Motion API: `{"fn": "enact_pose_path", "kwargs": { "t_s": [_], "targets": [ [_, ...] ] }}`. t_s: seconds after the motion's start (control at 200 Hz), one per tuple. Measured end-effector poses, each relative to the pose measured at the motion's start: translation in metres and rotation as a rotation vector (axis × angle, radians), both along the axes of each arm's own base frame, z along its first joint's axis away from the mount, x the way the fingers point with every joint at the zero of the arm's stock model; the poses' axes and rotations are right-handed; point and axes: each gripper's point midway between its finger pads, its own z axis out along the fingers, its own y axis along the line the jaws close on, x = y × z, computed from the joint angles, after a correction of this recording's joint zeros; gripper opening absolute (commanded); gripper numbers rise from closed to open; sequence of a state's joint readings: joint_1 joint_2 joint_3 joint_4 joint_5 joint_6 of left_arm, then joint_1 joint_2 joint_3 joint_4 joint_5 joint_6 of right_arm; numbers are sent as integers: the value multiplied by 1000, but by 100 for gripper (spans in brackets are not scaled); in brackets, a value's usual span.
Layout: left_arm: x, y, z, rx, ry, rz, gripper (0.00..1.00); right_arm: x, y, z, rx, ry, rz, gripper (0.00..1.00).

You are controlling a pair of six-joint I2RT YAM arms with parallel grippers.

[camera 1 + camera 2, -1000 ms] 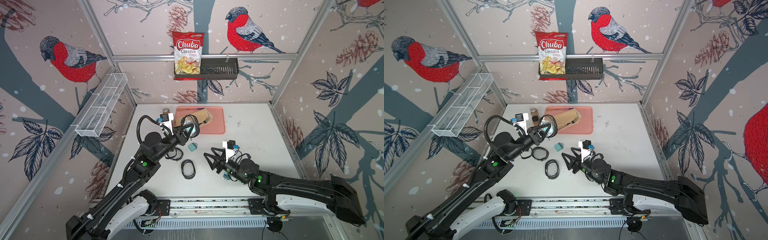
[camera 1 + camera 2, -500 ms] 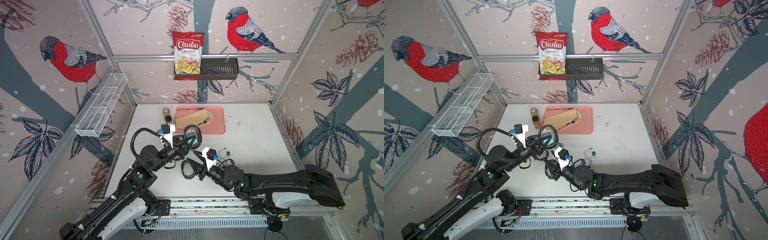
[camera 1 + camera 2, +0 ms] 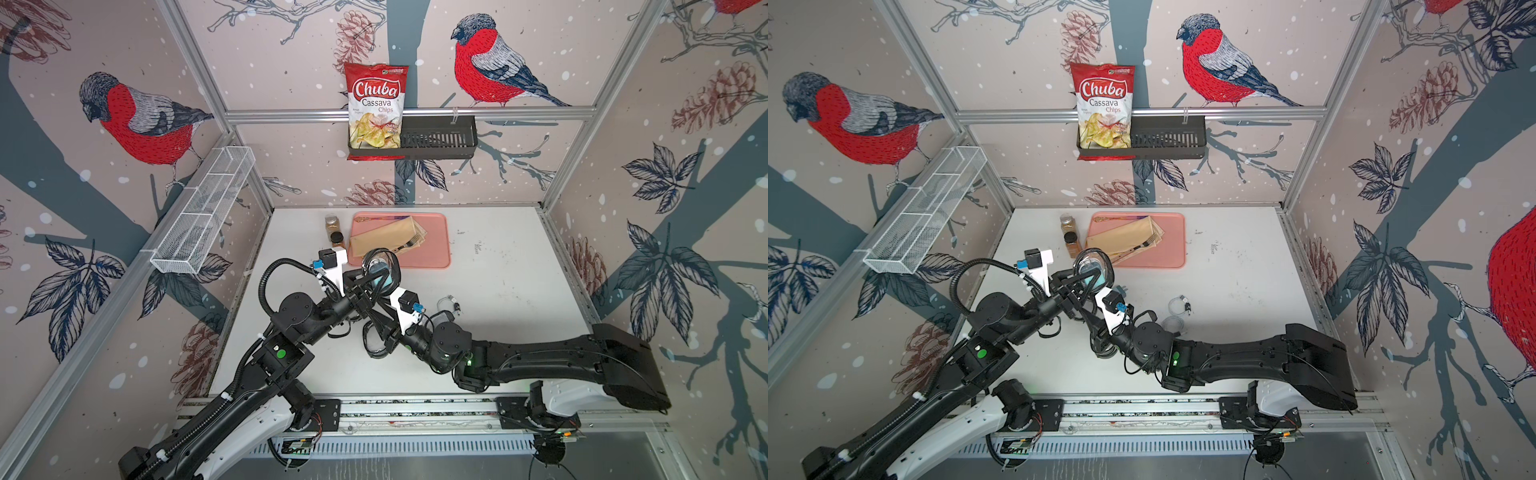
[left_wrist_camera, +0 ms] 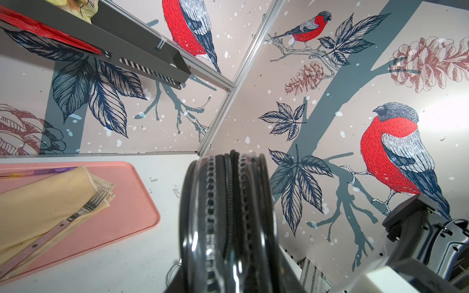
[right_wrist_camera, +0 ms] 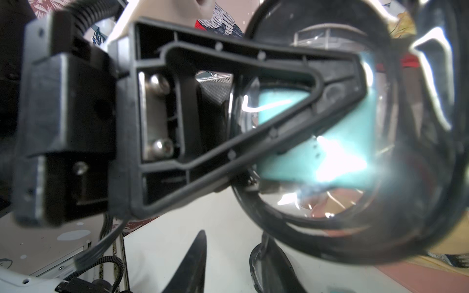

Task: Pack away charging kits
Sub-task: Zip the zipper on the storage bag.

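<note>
Change: my right gripper (image 3: 379, 330) has swung in close to the left gripper (image 3: 371, 279); open or closed, I can't tell.
Left gripper: clamped on case (image 3: 394, 266), raised above bench (image 3: 498, 291).
Writing: "Chuba Cassava Chips" on bag (image 3: 376, 110).

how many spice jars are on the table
2: back jar and front jar, both standing beside the pink tray. More may be hidden.

You can read only one label: "Chuba Cassava Chips", printed on the red-and-white foil snack bag (image 3: 376, 110) standing in the black slatted metal wall basket (image 3: 436, 139), in both top views. Its smaller print is too fine to read.
</note>
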State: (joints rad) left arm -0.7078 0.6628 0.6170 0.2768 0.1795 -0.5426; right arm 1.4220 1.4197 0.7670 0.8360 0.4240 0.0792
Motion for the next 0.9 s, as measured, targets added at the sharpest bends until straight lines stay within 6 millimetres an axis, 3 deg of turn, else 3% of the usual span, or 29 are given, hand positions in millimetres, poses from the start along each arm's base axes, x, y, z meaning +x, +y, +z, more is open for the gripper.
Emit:
{"fn": "enact_pose_path", "kwargs": {
  "t_s": [0.305, 0.435, 0.56, 0.895],
  "targets": [
    [5, 1, -2, 4, 9, 23, 0, 14, -2, 2, 16, 24, -10, 24],
    [5, 1, -2, 3, 8, 23, 0, 18, -2, 0, 21, 43, -9, 16],
    [5, 1, -2, 4, 10, 22, 0, 18, -1, -2, 15, 54, -7, 0],
    [5, 8, -6, 14, 28, 54, 0, 20, -5, -7, 10, 66, -12, 0]
  ]
}}
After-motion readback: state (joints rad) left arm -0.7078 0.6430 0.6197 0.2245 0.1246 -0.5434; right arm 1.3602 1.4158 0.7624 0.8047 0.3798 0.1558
